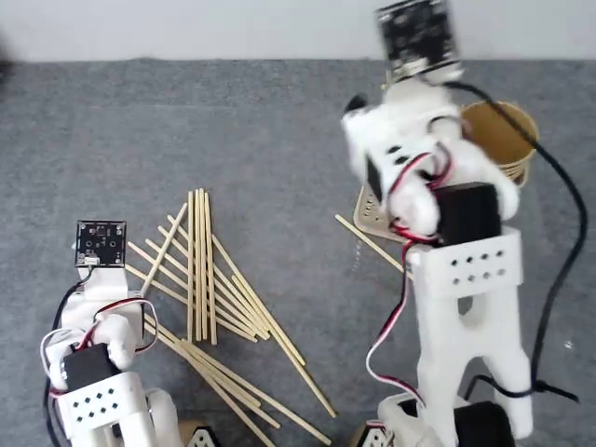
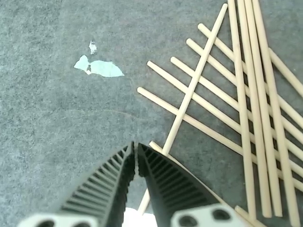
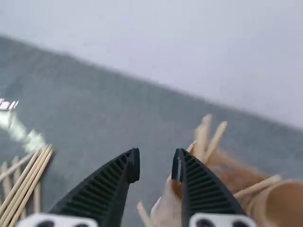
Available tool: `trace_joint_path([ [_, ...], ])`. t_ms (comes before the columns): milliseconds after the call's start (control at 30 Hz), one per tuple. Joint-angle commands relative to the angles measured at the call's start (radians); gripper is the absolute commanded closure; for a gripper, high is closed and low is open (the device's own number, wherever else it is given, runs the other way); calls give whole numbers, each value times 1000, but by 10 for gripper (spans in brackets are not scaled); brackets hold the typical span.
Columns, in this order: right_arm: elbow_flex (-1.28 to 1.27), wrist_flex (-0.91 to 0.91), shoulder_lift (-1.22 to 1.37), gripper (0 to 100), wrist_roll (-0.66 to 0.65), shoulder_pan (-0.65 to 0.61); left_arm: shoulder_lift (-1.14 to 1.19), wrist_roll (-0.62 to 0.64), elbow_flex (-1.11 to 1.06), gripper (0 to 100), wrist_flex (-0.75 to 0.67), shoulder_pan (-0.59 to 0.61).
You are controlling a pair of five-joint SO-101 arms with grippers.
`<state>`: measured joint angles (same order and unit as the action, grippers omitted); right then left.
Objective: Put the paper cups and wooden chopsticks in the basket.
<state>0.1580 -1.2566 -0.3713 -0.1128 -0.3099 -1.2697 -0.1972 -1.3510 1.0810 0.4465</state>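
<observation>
Chopsticks (image 3: pixel 207 135) in brown container (image 3: pixel 279 205) (right tool (image 3: pixel 155 165) ajar, left tool (image 2: pixel 136 146) closed, both empty)

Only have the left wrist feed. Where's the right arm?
Observer: In the high view, the right arm stands at the far right of the table, over the basket.
Operator: Open or shut?
Observer: Open. The right gripper holds nothing.
Operator: What else is over there?
Observer: A paper cup just past that arm, and one stray chopstick on the table beside the basket.
</observation>
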Motion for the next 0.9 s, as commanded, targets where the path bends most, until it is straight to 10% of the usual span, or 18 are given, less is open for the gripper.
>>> trace_joint_path([
  [0, 57, -165, 21, 867, 48, -79, -12, 8, 13, 986, -23, 12],
  [533, 55, -378, 430, 861, 167, -423, -12, 9, 13, 986, -23, 12],
  [867, -285, -54, 390, 861, 209, -524, -12, 9, 13, 986, -23, 12],
])
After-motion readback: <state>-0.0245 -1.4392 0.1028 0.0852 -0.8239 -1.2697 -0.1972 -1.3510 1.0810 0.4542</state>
